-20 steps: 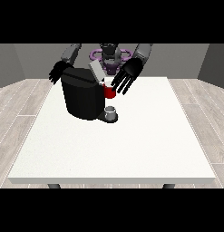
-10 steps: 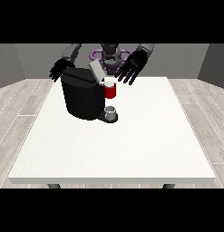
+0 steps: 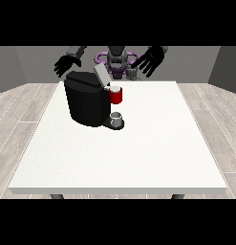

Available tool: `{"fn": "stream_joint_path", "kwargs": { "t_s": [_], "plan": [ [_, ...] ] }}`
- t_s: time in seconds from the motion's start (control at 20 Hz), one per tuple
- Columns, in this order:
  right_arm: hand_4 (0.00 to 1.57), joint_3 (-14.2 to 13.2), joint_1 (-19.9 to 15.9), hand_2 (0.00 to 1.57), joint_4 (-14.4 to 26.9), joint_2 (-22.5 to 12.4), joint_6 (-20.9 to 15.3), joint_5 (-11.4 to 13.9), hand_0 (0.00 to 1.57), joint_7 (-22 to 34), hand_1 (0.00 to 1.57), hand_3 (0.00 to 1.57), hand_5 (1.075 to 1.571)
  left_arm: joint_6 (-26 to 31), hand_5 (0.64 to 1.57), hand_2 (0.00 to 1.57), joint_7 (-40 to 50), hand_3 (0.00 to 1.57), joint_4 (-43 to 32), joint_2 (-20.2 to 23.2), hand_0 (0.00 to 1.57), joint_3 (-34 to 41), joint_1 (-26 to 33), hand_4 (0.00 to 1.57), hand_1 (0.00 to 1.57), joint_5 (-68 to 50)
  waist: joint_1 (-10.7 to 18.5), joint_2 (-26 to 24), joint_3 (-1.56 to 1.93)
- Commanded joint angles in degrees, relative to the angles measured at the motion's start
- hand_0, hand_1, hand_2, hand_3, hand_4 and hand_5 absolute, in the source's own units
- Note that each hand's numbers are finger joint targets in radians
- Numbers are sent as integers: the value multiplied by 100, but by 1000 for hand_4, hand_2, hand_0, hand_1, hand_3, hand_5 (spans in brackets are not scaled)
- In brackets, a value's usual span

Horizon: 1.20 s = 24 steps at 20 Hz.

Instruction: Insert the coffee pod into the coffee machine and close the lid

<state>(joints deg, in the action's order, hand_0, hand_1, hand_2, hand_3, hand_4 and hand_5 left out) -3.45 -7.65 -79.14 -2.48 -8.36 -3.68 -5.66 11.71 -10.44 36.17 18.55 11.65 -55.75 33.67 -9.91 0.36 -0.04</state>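
Front view. Coffee machine [image 3: 87, 103] stands on the bench [image 3: 138, 153], toward the robot's side and left of centre. Its lid [image 3: 101, 75] is tilted up and open at the machine's top edge. A red part [image 3: 116, 96] sits on the machine's front, to your right of the body; a pale round top shows on it, which looks like the coffee pod [image 3: 115, 88] seated there, though you cannot be sure from here. Small grey cup [image 3: 117, 117] rests on the machine's base, directly under the red part.

Hand at the view's right [image 3: 150, 60]: raised above and behind the machine, well apart from it, fingers spread, holding nothing. Hand at the view's left [image 3: 66, 65]: hovering just behind the machine's top, fingers relaxed and spread, also empty.

Judgement: pod appears placed; the lid is what remains. Bring the hand at the view's right down onto the lid's raised edge with flat fingers, and press it forward and down along its hinge arc. Keep clear of the red part so you don't unseat the pod. Steady the machine's body with the other hand if it slides.
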Motion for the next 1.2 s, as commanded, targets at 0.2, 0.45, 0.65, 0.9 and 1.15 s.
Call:
{"fn": "stream_joint_path", "kwargs": {
  "t_s": [0.2, 0.45, 0.65, 0.9, 1.15],
  "plan": [
    [349, 107, 299, 0, -307, -361, 295, 64, 0, 356, 0, 0, 1571, -5, 1571, 0, -589, 0, 29, -1008, 0, 708, 1310, 0, 0, -1112, 689, -1063, -3],
    [0, 28, -96, 0, -555, -736, 695, -137, 0, 725, 0, 0, 1571, 191, 1571, 0, -383, 0, 82, -1236, 0, 1000, 1577, 142, 0, -1599, 1040, -1362, -1],
    [0, -224, -343, 0, -518, -883, 858, -392, 0, 830, 0, 0, 1571, 413, 1571, 0, -544, 0, 356, -1308, 0, 938, 1952, 0, 0, -1775, 1424, -1288, 4],
    [0, 28, -397, 0, -429, -864, 942, -109, 0, 741, 0, 0, 1571, 689, 1571, 0, -134, 0, 850, -1393, 0, 926, 2082, 0, 0, -2167, 1647, -1238, 5],
    [215, -3, -900, 0, -186, -988, 1002, 78, 0, 511, 0, 0, 1571, 618, 1571, 0, -284, 0, 1243, -1687, 0, 767, 2416, 27, 0, -2390, 1863, -807, 6]
  ]
}}
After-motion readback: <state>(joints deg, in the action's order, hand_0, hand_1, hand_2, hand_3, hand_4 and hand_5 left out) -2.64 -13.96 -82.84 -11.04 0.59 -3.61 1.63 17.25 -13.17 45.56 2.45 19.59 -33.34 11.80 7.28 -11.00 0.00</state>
